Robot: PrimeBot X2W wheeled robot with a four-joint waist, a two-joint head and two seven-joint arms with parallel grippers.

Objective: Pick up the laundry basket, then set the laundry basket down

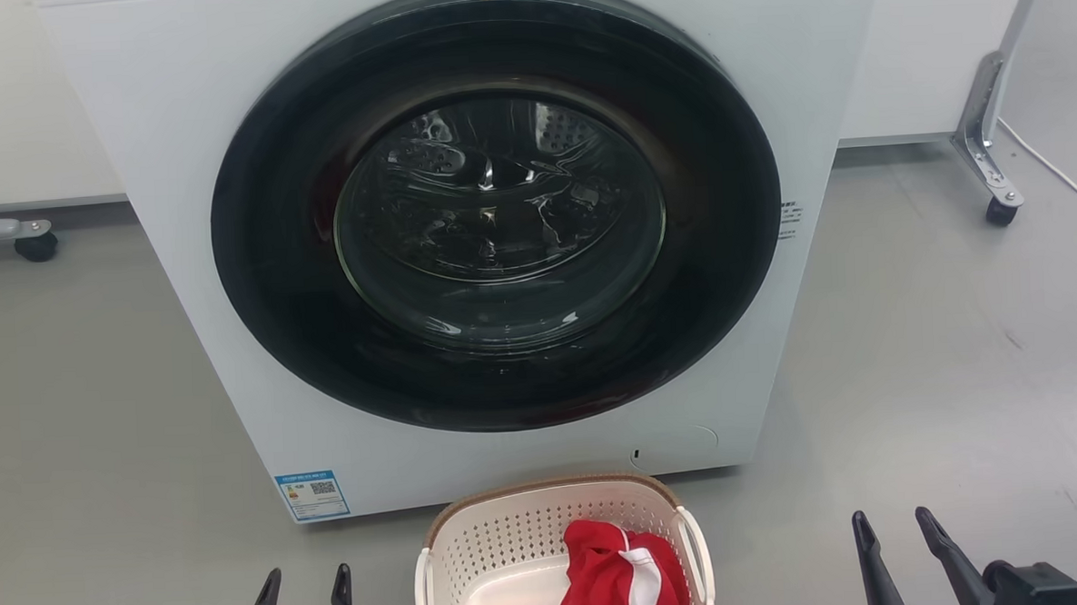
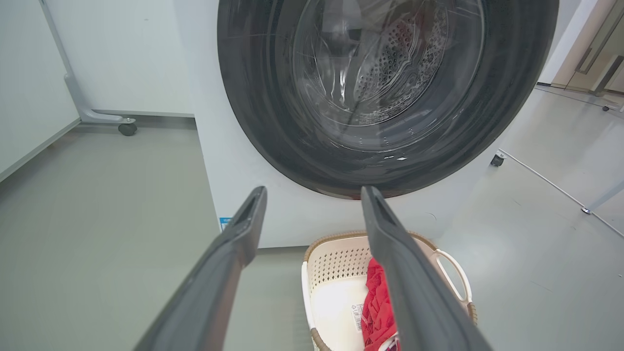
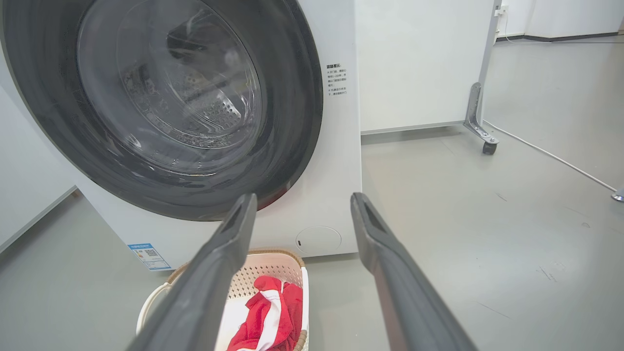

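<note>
You're looking at the laundry basket [image 1: 512, 540] sitting on the grey floor [image 1: 914, 368], right in front of the washing machine [image 1: 178, 173], low centre in the head view and cut off by the bottom edge. It's standing upright, brown rim up, with a white handle showing on each side. A red garment [image 1: 609, 572] with white trim is lying inside, bunched toward the basket's right half. The rest of the bottom is showing bare, with a label on it. The machine's round dark door [image 1: 498, 204] is sitting closed, and a blue sticker [image 1: 312, 494] is showing at the machine's lower left corner

Your left gripper [image 1: 307, 576] is hovering left of the basket, apart from it, its fingers [image 2: 234, 253] spread wide and holding nothing. Your right gripper [image 1: 891, 516] is hovering well off to the basket's right over bare floor, its fingers [image 3: 390, 263] also spread wide with nothing between them. Neither is touching the basket. In both wrist views the fingers are pointing at the machine front, with the basket lying below them. A castered metal leg [image 1: 996, 173] is standing behind the machine on the right
</note>
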